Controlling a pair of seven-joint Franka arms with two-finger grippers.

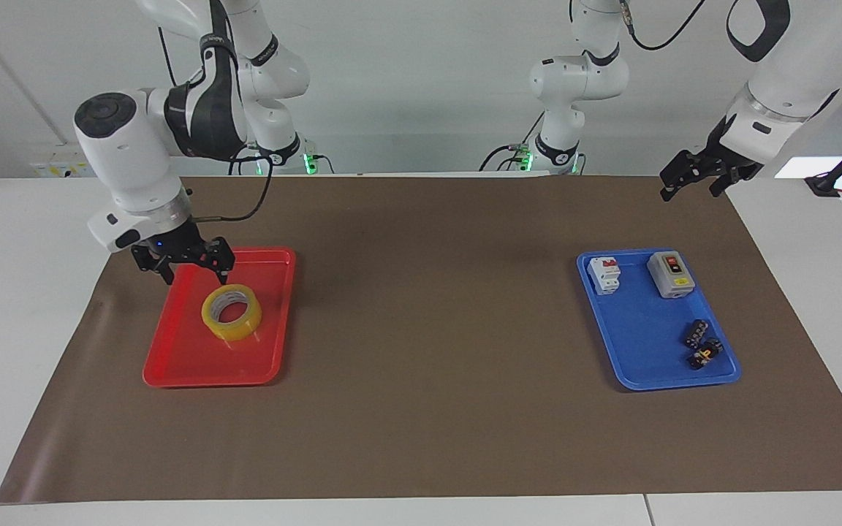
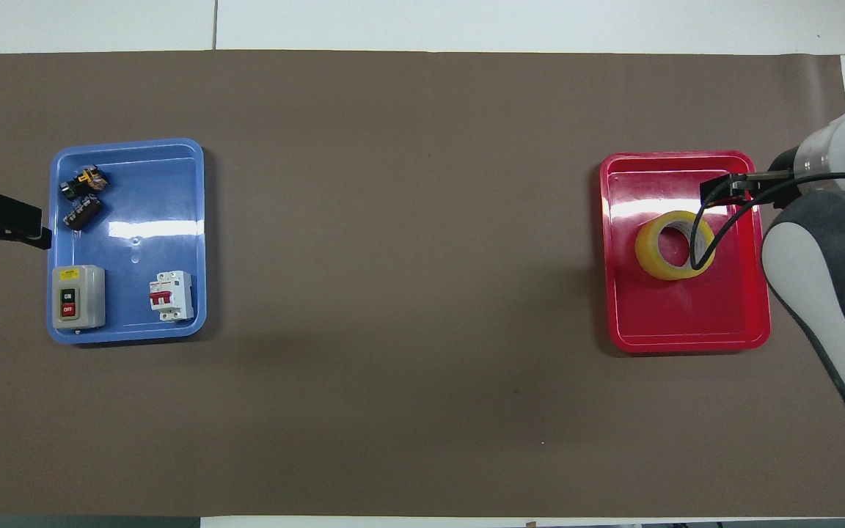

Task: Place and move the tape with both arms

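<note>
The yellow tape roll [image 1: 231, 313] lies flat in the red tray [image 1: 202, 374] at the right arm's end of the table. It also shows in the overhead view [image 2: 666, 246], in the same tray [image 2: 686, 339]. My right gripper [image 1: 193, 269] is open and empty. It hangs high above the tray, clear of the tape; in the overhead view it [image 2: 730, 186] is partly hidden by the arm. My left gripper [image 1: 688, 184] is open and empty, and waits in the air past the blue tray [image 1: 647, 358].
The blue tray [image 2: 129, 308] at the left arm's end holds a grey switch box [image 2: 78, 296], a white circuit breaker [image 2: 173, 295] and two small dark parts [image 2: 82, 198]. A brown mat [image 1: 428, 329] covers the table between the trays.
</note>
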